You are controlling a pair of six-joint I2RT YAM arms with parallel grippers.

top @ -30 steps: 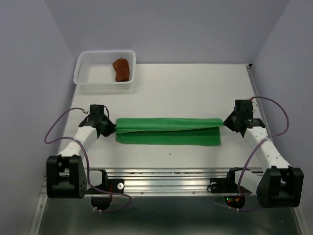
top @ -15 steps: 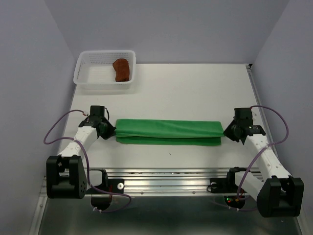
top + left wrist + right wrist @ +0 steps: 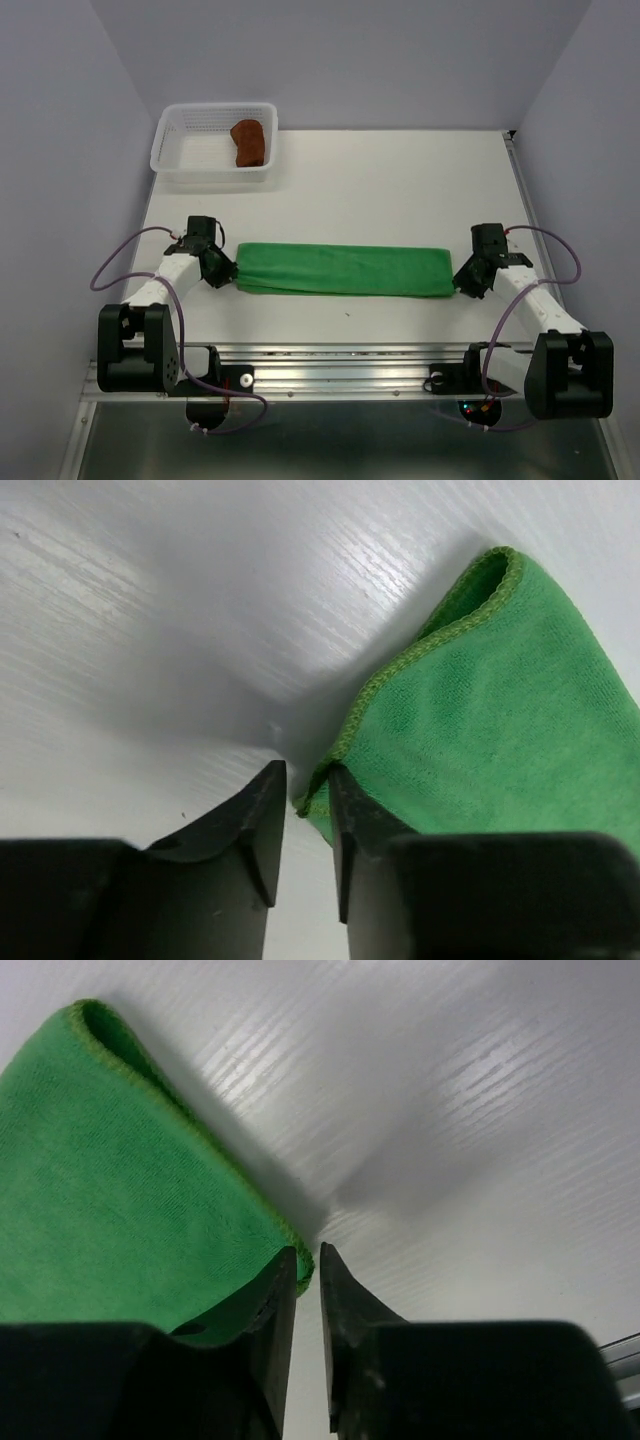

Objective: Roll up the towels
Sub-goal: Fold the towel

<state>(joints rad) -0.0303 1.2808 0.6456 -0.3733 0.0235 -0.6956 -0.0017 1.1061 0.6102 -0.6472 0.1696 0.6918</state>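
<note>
Where the bench [image 3: 400, 180] is read from left to right, four items are entered.

Item 1. White mesh basket [image 3: 165, 150], far left corner, well apart from the work area. Contents: rust-brown towel [image 3: 248, 143], bunched into a compact lump near the basket's right side. Judged to be kept there clear of the work on the other cloth. Whether it counts as rolled cannot be told at this size.

Item 2. Left tool [image 3: 305, 780], low on the bench at the left end of the green towel [image 3: 340, 270]. Fingers parted by a narrow slit only. The hemmed corner of the cloth lies against the finger on the towel side and just reaches the slit, not visibly pinched.

Item 3. Green towel, folded into a long flat band across the near middle of the bench, its doubled edge showing as a loop at each end in the wrist views. Judged: the band shape is preparation for rolling, which is not yet begun.

Item 4. Right tool [image 3: 308, 1258], at the right end of the band, mirror of item 2. Narrow slit, cloth corner beside the towel-side finger, bare bench visible through the gap. Judged: one tool is posted at each end so that the fold lies even. Neither grips the cloth as far as can be seen.
</note>
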